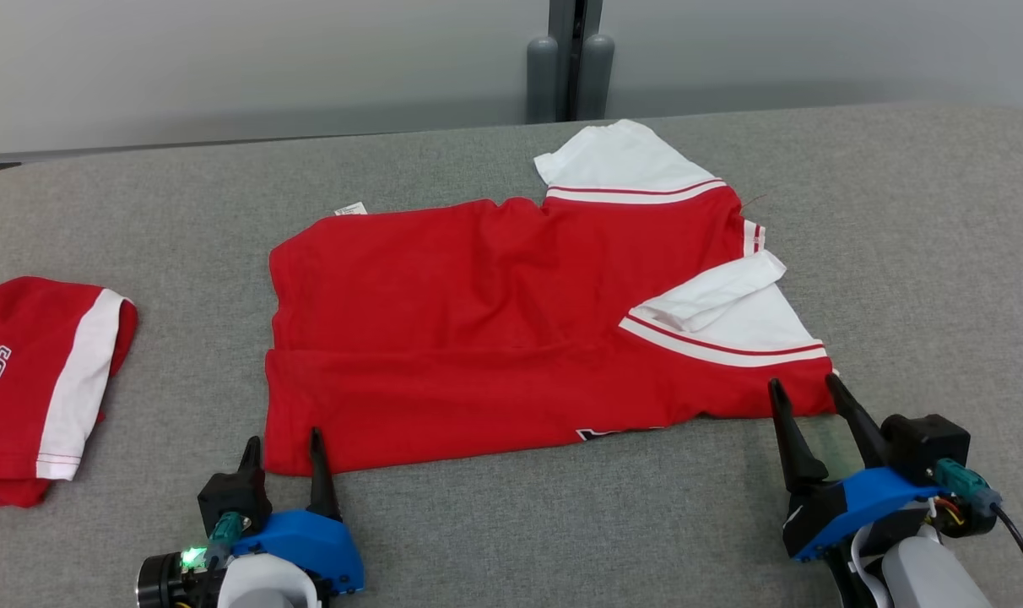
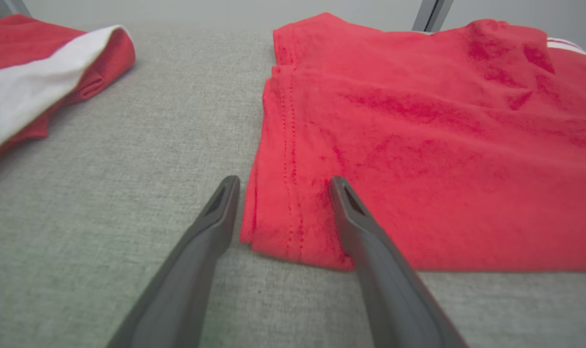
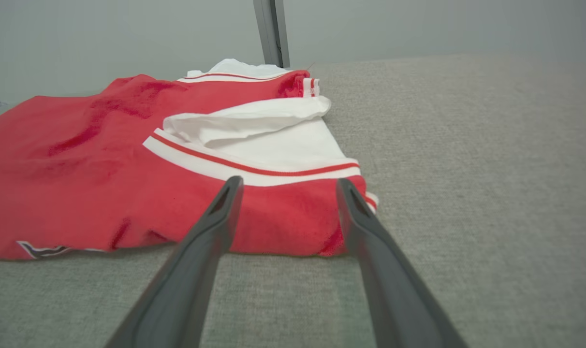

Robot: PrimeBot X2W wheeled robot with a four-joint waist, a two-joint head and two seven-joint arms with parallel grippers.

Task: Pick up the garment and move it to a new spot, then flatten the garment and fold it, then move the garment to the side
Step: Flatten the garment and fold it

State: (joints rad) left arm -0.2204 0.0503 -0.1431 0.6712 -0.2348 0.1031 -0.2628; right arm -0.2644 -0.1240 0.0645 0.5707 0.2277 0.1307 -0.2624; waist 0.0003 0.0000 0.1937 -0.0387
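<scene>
Garment (image 1: 495,321) flat, near corners at tips of wide-open, empty left fingers (image 1: 318,477) and right fingers (image 1: 788,439).

A plain lab or office space is suggested. A grey felt-covered table (image 1: 511,540) is backed by bare pale wall panels (image 1: 224,67) and a grey post (image 1: 572,67).

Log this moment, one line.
garment: spread, unheld | left tool: open at its near-left corner | right tool: open at its near-right corner
</scene>
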